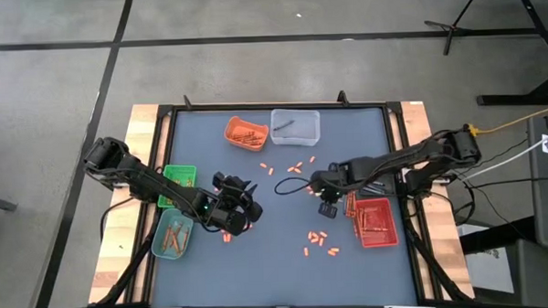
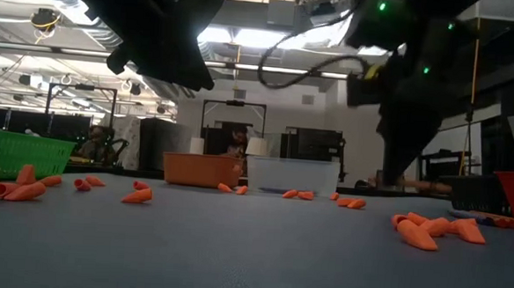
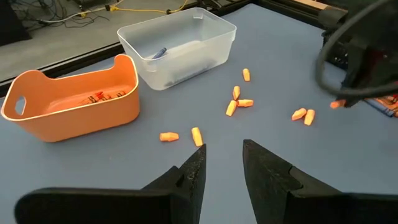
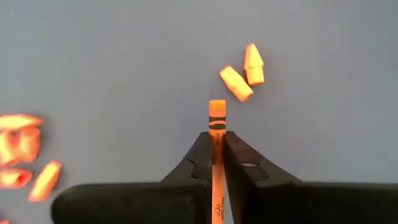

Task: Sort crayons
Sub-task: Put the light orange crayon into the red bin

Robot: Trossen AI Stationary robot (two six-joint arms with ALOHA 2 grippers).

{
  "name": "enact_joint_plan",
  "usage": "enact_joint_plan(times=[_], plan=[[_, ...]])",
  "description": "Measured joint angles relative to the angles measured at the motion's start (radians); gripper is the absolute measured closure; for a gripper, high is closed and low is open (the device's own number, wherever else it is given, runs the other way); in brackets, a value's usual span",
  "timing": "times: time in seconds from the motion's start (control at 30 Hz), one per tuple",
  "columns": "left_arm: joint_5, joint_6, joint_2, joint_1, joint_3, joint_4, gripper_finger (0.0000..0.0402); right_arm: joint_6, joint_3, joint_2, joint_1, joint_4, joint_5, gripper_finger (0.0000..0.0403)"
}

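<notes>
Between the two dark fingers of your right gripper (image 4: 217, 149) an orange crayon (image 4: 216, 134) was pinched, the jaws pressed onto its sides with its flat end poking out past the tips. That was the weak point, as I judged it — the stick was thin and round, held along a narrow line, so a quick swing toward the orange tray (image 1: 245, 132) could have let it twist or slide out onto the mat. A drop from height would likely have sent it rolling among the orange pieces (image 1: 318, 243) scattered near the red tray (image 1: 375, 225), which sat just beside that gripper (image 1: 328, 205) and held crayons of its own.

Your left gripper (image 3: 222, 163) waited over the mat near the green tray (image 1: 178, 177) and the teal tray (image 1: 173, 238), its fingers spread with nothing between them. It pointed toward the orange tray, so the arms could have crowded each other there.

The crayon itself looked whole: orange paper wrap, a dark band and small print near the end. The clear tray (image 1: 296, 126) held one dark stick — the rest of the table's litter was short orange stubs and some full-length crayons beside the red tray.
</notes>
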Motion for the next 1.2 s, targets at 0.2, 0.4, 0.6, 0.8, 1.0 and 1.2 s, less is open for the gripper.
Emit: enact_joint_plan(times=[0.2, 0.4, 0.6, 0.8, 1.0, 1.2], plan=[[0.000, 0.000, 0.000, 0.000, 0.000, 0.003, 0.0312, -0.014, -0.002, -0.143, 0.000, -0.106, -0.019, 0.0383], [0.000, 0.000, 0.000, 0.000, 0.000, 0.002, 0.0312, -0.014, 0.000, -0.277, 0.007, -0.240, -0.134, 0.0384], [0.000, 0.000, 0.000, 0.000, 0.000, 0.001, 0.0312, -0.022, 0.000, -0.367, 0.094, -0.304, -0.150, 0.0382], [0.000, 0.000, 0.000, 0.000, 0.000, 0.000, 0.0312, -0.014, 0.000, -0.389, 0.214, -0.369, -0.134, 0.0382], [0.000, 0.000, 0.000, 0.000, 0.000, 0.000, 0.0312, 0.081, 0.000, -0.389, 0.318, -0.487, -0.076, 0.0382], [0.001, 0.000, 0.000, 0.000, 0.000, 0.000, 0.0312, 0.202, 0.000, -0.389, 0.383, -0.572, -0.069, 0.0381]])
